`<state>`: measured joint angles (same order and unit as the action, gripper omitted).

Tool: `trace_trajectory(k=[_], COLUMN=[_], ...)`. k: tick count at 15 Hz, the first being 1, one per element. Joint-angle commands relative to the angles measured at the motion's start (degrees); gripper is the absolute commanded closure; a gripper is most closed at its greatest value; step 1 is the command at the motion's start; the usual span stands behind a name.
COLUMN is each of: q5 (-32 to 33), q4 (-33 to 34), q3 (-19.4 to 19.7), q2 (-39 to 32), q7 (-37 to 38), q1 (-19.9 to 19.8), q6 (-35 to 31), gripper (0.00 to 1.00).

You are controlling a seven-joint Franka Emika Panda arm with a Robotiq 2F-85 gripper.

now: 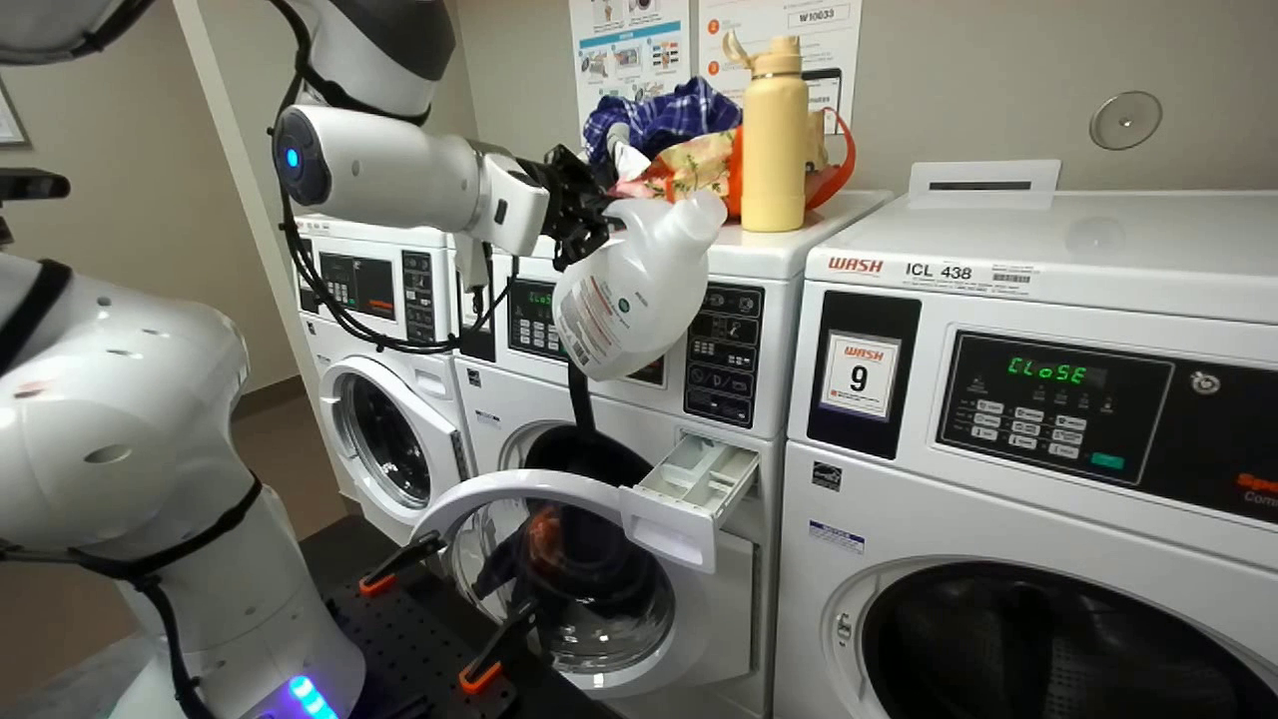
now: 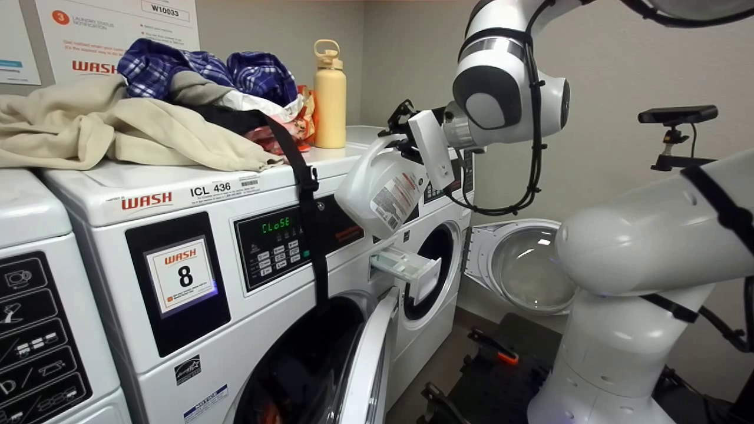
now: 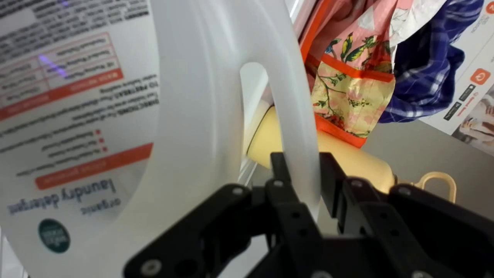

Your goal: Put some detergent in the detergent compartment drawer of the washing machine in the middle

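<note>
The pincer (image 3: 303,168) is black. In its grip, the bulky plastic jug of detergent (image 1: 644,290) is translucent whitish; its label (image 3: 73,108) is white with red bands, bluish-grey lettering and a round dark-green emblem (image 3: 54,235). Below the pincer, the small rectangular plastic drawer (image 1: 667,527) is white, like the boxy front-loading washing machine (image 2: 247,321), whose black panel (image 2: 271,241) shows green letters. Beyond the pincer, the tall cylindrical bottle (image 3: 359,160) is pale yellow, the soft glossy bag (image 3: 351,92) pink and yellow with leaves and orange trim, the rumpled cloth (image 3: 420,77) deep blue with white plaid lines.
</note>
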<state>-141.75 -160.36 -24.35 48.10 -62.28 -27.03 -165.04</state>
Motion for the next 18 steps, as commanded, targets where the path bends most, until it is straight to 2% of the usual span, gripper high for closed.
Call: trace_trajectory(k=[1, 6, 7, 8, 12, 13, 14, 16, 18], q5=[-1.7, -2.9, -1.2, -1.4, -1.4, -1.4, -2.2, -2.2, -3.1], q4=[-0.1, 0.3, 0.8, -0.1, 0.0, 0.0, -0.1, -0.4, -0.7], q3=[3.0, 5.7, 5.6, 4.4, 4.7, 4.7, 3.3, 4.4, 4.2], q2=[0.5, -0.5, -0.3, -2.4, -2.4, -2.4, -2.3, -4.2, -4.9], q7=[3.6, 8.6, 8.8, 6.4, 6.5, 6.5, 4.7, 5.0, 4.6], q1=[1.6, 4.5, 5.9, 3.8, 5.4, 5.4, 3.8, 4.9, 4.1], q6=[1.1, 0.9, -0.3, 0.0, -0.1, -0.1, -0.5, 0.4, 0.9], gripper=[0.94, 0.94, 0.94, 0.74, 0.74, 0.94, 0.94, 0.94, 0.94])
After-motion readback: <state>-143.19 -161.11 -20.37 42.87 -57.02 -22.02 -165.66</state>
